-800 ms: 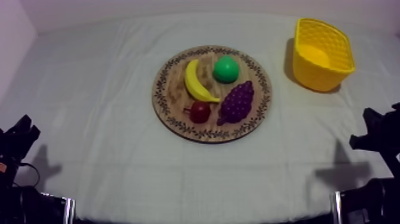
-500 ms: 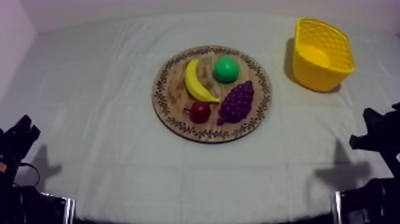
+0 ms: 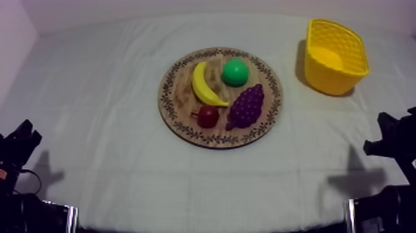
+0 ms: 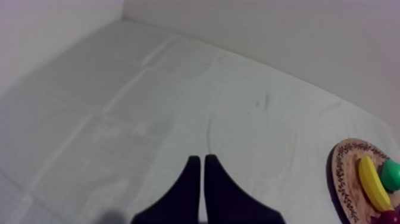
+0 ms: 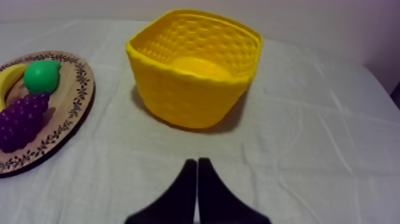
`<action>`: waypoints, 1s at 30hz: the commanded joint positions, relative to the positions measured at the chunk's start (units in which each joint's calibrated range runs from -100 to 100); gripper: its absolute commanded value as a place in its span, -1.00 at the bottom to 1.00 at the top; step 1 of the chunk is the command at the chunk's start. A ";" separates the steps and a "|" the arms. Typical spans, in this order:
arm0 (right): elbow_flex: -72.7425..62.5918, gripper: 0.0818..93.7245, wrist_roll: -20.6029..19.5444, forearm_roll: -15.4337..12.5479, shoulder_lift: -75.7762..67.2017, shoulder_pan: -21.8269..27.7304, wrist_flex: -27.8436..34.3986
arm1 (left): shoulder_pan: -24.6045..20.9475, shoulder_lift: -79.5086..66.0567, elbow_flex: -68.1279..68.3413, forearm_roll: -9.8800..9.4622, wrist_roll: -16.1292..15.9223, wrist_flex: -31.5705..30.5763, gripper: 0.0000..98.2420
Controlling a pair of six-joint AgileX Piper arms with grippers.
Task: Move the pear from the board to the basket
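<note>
- On the round wooden board (image 3: 179,121), at about 1 o'clock from its centre, lies the pear (image 3: 235,72), green and well inside the patterned rim.
- Seen from above, the pear's outline is nearly round, so its long axis cannot be read there. In the right wrist view it looks slightly narrower at its far end, on the side nearer the yellow basket (image 3: 336,57), but the taper is faint and I cannot tell how far it tilts.
- At the pear's 9 o'clock lies the banana (image 3: 204,85), just beside it with a strip of wood between. Its curved length runs from the board's 11 o'clock down toward the centre.
- The bunch of grapes (image 3: 246,106) sits at the pear's 5 o'clock, just beside it.
- The small red fruit (image 3: 208,116) is at the board's 7 o'clock, near the banana's lower tip.
- The basket stands upright at the table's 2 o'clock, mouth up, well apart from the board.
- My left gripper (image 4: 199,159) hovers well up at the table's 8 o'clock over bare cloth (image 3: 111,161), its fingers pressed together in a narrow wedge with nothing between them.
- My right gripper (image 5: 197,162) sits at 4 o'clock, its fingers likewise together and holding nothing. It points at the basket, with cloth between them.
</note>
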 commanded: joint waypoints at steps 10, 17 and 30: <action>-0.06 -0.99 -6.96 -0.26 -0.02 -0.95 1.48 | 0.01 -0.04 0.00 0.00 0.01 0.02 -1.00; -0.51 -0.99 -4.18 2.13 -0.02 -2.05 4.73 | 0.01 -0.04 0.00 0.00 0.03 0.02 -1.00; -22.73 -0.99 -9.20 6.62 16.02 -6.01 8.10 | 0.01 -0.04 0.00 0.00 0.01 0.02 -1.00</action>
